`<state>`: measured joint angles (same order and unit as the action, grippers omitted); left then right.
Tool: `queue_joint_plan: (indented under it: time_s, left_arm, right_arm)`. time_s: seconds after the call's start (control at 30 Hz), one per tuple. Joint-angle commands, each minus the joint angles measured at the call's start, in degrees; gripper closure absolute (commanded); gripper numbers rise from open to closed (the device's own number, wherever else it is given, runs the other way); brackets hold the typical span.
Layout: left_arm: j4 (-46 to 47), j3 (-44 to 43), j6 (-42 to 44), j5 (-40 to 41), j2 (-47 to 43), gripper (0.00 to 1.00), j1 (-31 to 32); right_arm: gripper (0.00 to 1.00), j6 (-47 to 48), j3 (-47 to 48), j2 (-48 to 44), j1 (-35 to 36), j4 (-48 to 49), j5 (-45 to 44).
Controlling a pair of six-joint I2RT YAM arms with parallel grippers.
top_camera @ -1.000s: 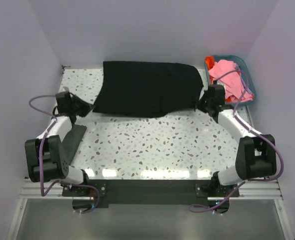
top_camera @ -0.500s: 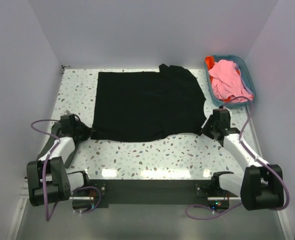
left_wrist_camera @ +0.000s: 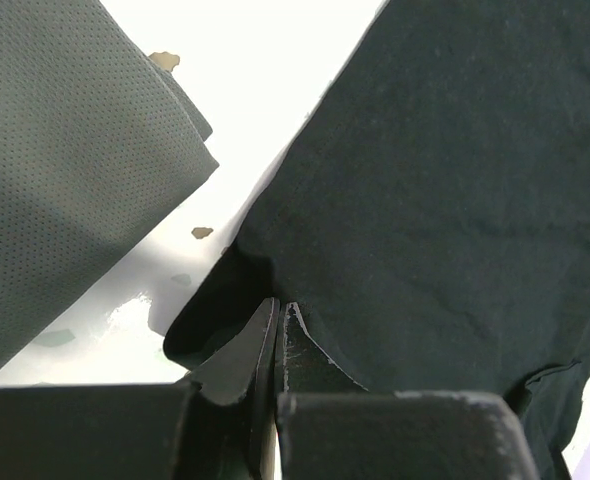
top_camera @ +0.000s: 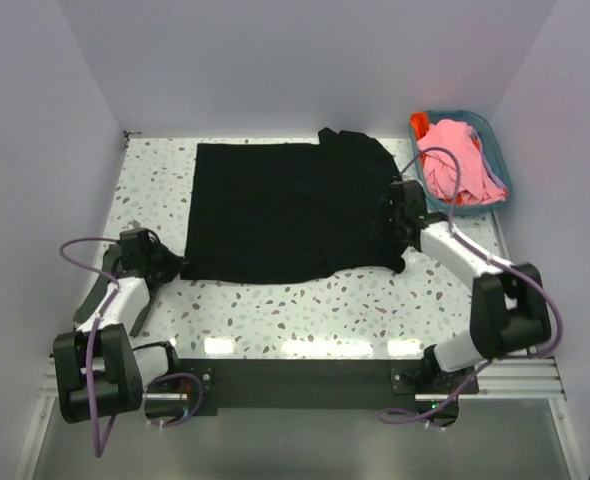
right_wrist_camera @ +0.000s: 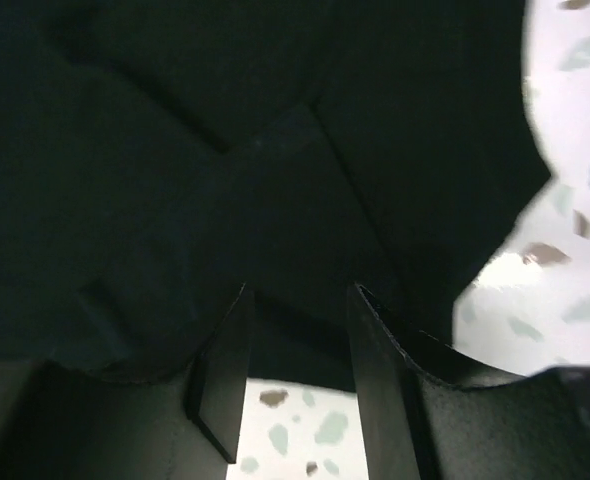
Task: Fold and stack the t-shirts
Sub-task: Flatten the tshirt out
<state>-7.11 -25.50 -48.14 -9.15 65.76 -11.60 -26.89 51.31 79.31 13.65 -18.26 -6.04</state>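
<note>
The black t-shirt lies spread flat on the bench, stretching ahead of both sets of jaws. The left jaws are pinched together on its near-left corner with a fold of hem caught between them (the wrist view shows no gap at all). I judge this pins that corner so the cloth lies smooth for folding. The right jaws stand partly apart over the shirt's near-right edge and hold nothing; black fabric lies just ahead of them and beneath. Just left of the left jaws lies a dark grey shirt, with bare bench between it and the black one. Beyond the right jaws, off to their right, the teal basket holds the pink shirt and the orange-red shirt, not yet folded.
</note>
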Motion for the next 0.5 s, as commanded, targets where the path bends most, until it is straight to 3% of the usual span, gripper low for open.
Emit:
queue_joint_plan:
  time_s: [0.0,0.13,0.47]
  left_arm:
    - [-0.7,-0.2,2.2,0.4,-1.5,1.00,-0.2]
    - [-1.8,-0.3,2.8,0.6,-2.2,1.00,-0.2]
    - [-9.1,-0.7,1.1,7.4,-6.2,1.00,-0.2]
  right_arm:
    - [0.55,2.3,5.2,9.4,1.6,3.2,-2.0]
    - [0.55,1.6,8.4,17.2,2.0,4.8,-4.4]
    - [0.54,1.9,10.6,20.6,2.9,5.8,-6.8]
